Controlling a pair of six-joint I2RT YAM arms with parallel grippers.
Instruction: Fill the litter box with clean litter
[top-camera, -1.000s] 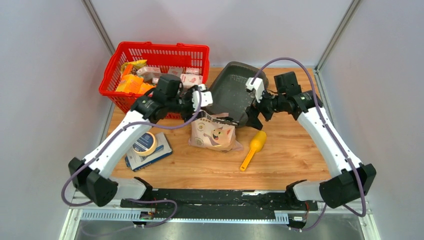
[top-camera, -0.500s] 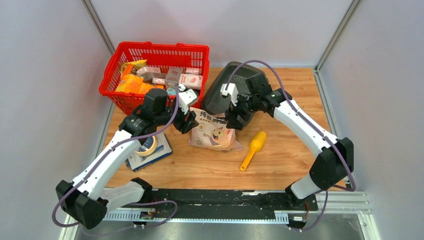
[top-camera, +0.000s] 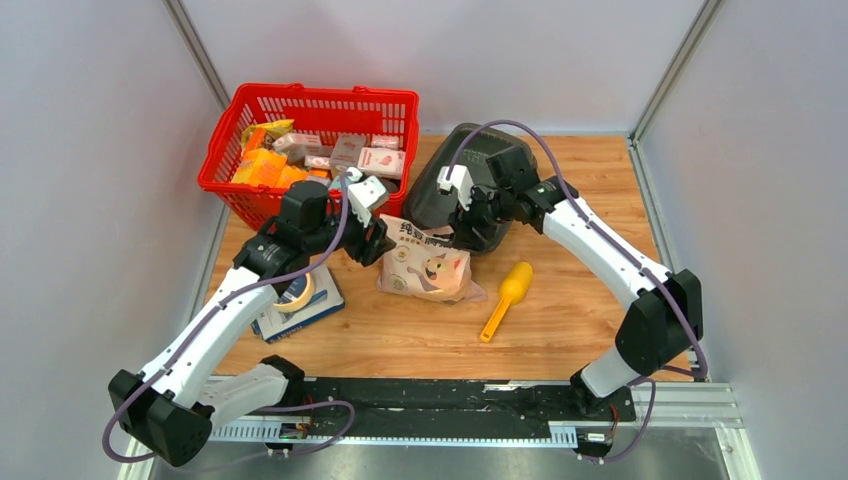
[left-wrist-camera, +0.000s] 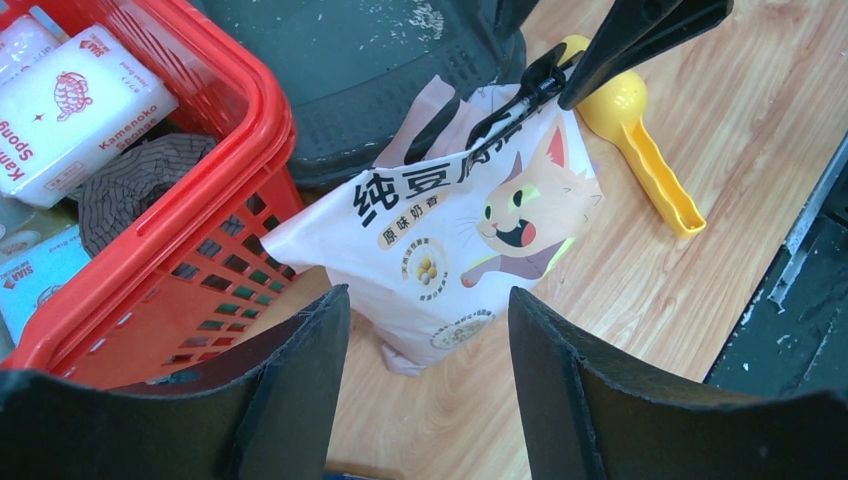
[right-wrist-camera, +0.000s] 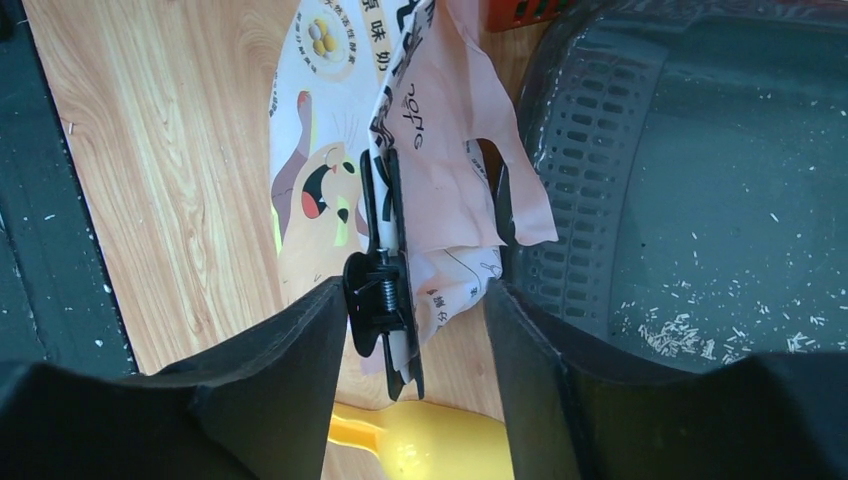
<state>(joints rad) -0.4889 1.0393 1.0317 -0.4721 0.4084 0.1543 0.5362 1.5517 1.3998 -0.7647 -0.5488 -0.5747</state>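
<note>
litter box (right-wrist-camera: 700, 150) dark grey, flecked off-white; bag (left-wrist-camera: 450, 220) pink-beige, cartoon cat print; basket (top-camera: 330, 92) red mesh; scoop (top-camera: 505, 295) yellow.

The dark grey litter box (top-camera: 492, 158) sits on the bench (top-camera: 585, 315), just right of the red basket (top-camera: 310, 93). A printed bag (top-camera: 430, 270) lies in front of the box, between the left end effector (top-camera: 371, 241) and the right end effector (top-camera: 470, 228). A yellow scoop (top-camera: 507, 296) lies to its right.

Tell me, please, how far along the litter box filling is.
Barely begun. Done: nothing; the litter box holds only stray litter. In hand: the right gripper is open over the black clip sealing the bag; the left gripper hovers open nearby. Left: unclip, then pour.
</note>
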